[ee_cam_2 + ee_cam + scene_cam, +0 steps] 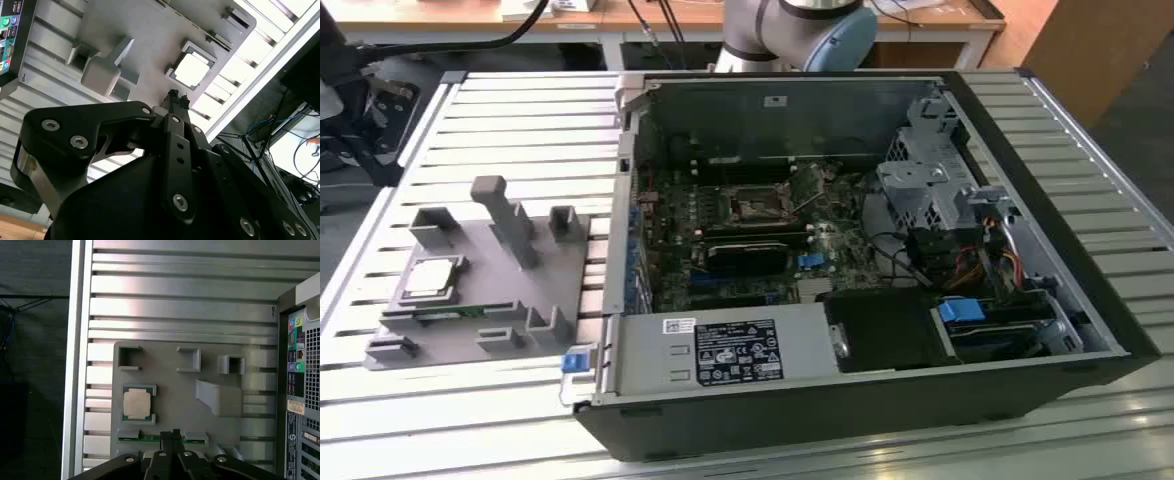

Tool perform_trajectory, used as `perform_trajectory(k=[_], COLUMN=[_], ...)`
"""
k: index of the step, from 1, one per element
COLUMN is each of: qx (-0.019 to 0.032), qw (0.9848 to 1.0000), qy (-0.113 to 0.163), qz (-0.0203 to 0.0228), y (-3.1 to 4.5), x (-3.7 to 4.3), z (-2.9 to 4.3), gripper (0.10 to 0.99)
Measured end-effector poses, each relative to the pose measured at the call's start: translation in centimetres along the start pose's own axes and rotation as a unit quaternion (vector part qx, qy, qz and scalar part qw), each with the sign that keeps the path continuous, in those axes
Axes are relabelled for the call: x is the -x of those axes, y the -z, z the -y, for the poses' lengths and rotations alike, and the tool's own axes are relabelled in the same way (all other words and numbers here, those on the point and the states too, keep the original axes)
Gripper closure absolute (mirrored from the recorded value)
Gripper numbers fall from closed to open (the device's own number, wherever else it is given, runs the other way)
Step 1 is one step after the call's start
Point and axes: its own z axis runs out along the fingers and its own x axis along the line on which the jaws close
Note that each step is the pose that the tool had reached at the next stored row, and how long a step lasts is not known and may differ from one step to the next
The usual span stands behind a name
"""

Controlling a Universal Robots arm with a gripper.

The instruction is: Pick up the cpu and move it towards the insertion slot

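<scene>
At the exterior view's left, the cpu (431, 278) is lying in a grey tray (496, 298) recess, exposed for grasping. The gripper (171, 433) is hovering nearby, narrowed and empty.

Looks like a robotics lab / test workshop. Evidence: slotted alu-profile table (494, 110) as work surface, open desktop PC case (854, 410) w/ bare motherboard (720, 215) on it, grey plastic fixture tray (507, 300) beside the case, robot arm base (801, 30) at the table's far edge, wooden desk (947, 15) behind, loose cables (265, 130) on the floor below the table edge.
</scene>
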Motion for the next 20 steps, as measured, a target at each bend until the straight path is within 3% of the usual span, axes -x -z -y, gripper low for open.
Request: perform_trajectory(k=[8, 20], qx=[0.0, 0.0], qw=[1.0, 1.0], qy=[0.0, 0.0], qz=[0.0, -0.0001], y=[0.0, -0.03], x=[-0.06, -1.7], z=[0.0, -0.03], gripper=[0.98, 0.98])
